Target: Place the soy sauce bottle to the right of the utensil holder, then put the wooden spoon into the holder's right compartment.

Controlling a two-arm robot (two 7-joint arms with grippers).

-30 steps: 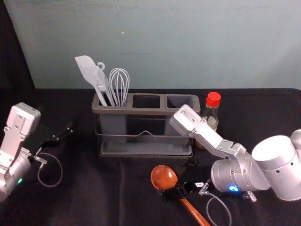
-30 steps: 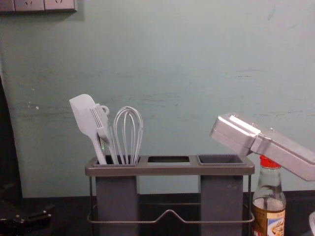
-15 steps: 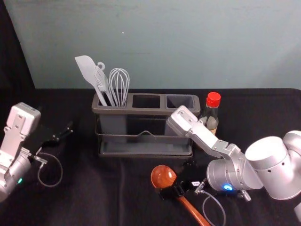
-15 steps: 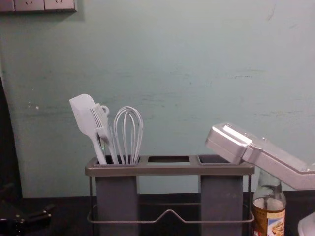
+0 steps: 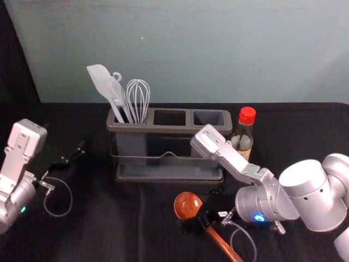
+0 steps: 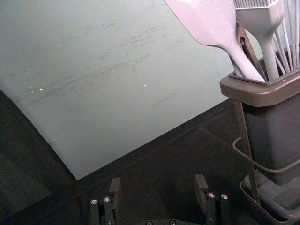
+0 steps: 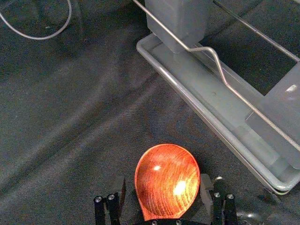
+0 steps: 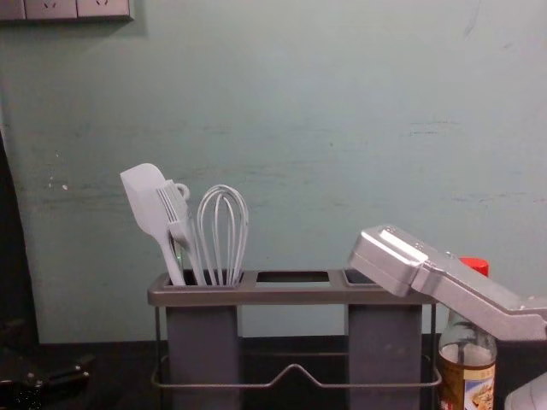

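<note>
In the head view, the wooden spoon (image 5: 187, 205) lies on the black cloth (image 5: 109, 229), in front of the utensil holder (image 5: 177, 130), and its handle points toward the robot. The right gripper (image 5: 197, 210) is low at the spoon, where the bowl meets the handle. The soy sauce bottle (image 5: 244, 137) stands upright just beside the holder, on the right side. A spatula (image 5: 100, 80), a brush (image 5: 118, 93) and a whisk (image 5: 138, 97) stand in the left compartment. The left gripper (image 5: 64, 141) is parked to the left of the holder.

In the left wrist view, its two fingers are wide apart.

In the right wrist view, the right gripper (image 7: 164, 187) is also wide, and the round bowl of the spoon is between its two fingers. One finger is very near to the bowl; whether they touch, I cannot tell.

In the chest view, the right arm (image 8: 444, 286) enters from the right edge and covers a part of the bottle and of the holder's right corner.
</note>
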